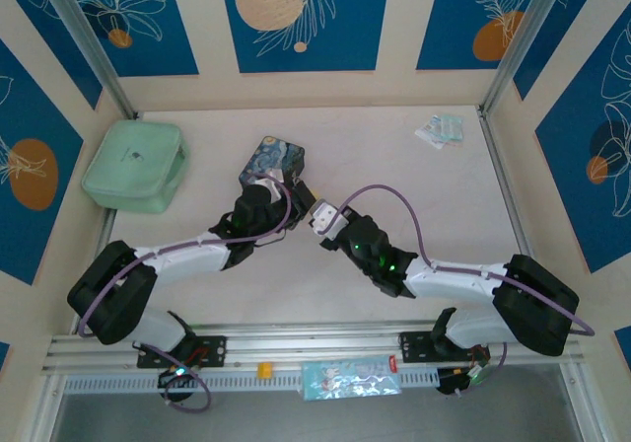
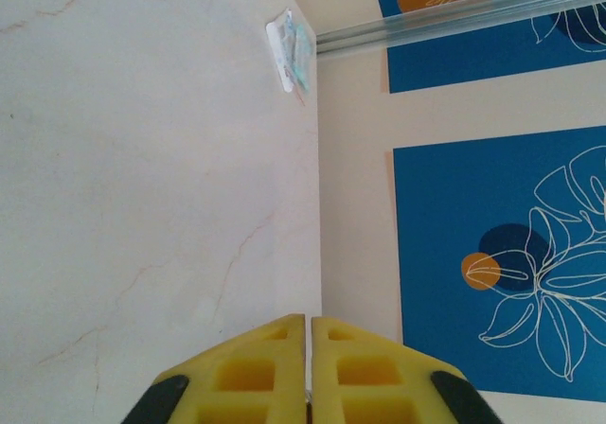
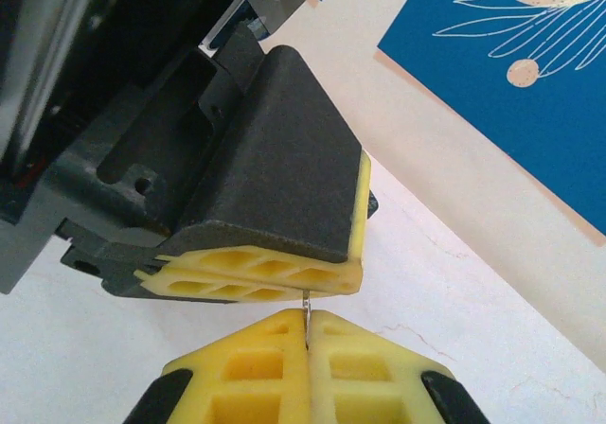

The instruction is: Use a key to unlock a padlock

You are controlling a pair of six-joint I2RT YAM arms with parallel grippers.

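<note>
right wrist view, nearest first: right tool (image 3: 308,325) is clenched, pads flush, with a thin silvery sliver nipped in the seam, judged to be the key (image 3: 307,303). its long axis runs 6 to 12 o'clock, and its tip touches or stops just short of the yellow pads of the left tool (image 3: 254,274). that tool lies directly at 12 o'clock, broadside across the view, and is likewise clenched. whether it grips the padlock cannot be told. bare tabletop (image 3: 426,291) lies beyond at 3 o'clock. top external view: both tools meet mid-tabletop, with the painted tin (image 1: 271,159) just past the left tool at 11 o'clock. judgement: the right arm carries the key, and insertion depends on travel along that 12 o'clock axis with the left tool as the fixed mate.
</note>
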